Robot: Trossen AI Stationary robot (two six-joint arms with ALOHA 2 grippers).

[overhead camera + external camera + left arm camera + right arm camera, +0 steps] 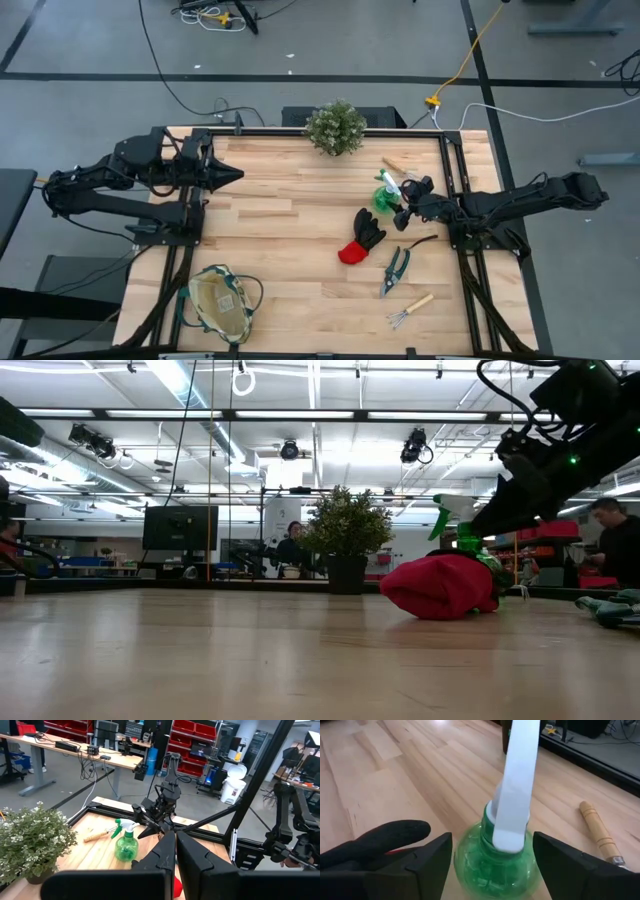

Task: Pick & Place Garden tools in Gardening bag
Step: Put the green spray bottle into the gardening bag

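On my wooden counter (290,240) the bag (221,302) sits at seven o'clock, well apart from the tools. My left claw (232,174) waits at ten o'clock, fingers together. My right claw (490,862) at three o'clock stands spread wide on either side of the green spray bottle (495,862), not clamped. The glove (363,235) lies just beside the bottle, the shears (396,268) and a rake (410,309) toward five o'clock.

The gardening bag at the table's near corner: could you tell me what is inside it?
Looking down into the gardening bag, only its tan lining and a small label show; no tool is visible. Its side pockets cannot be seen into.
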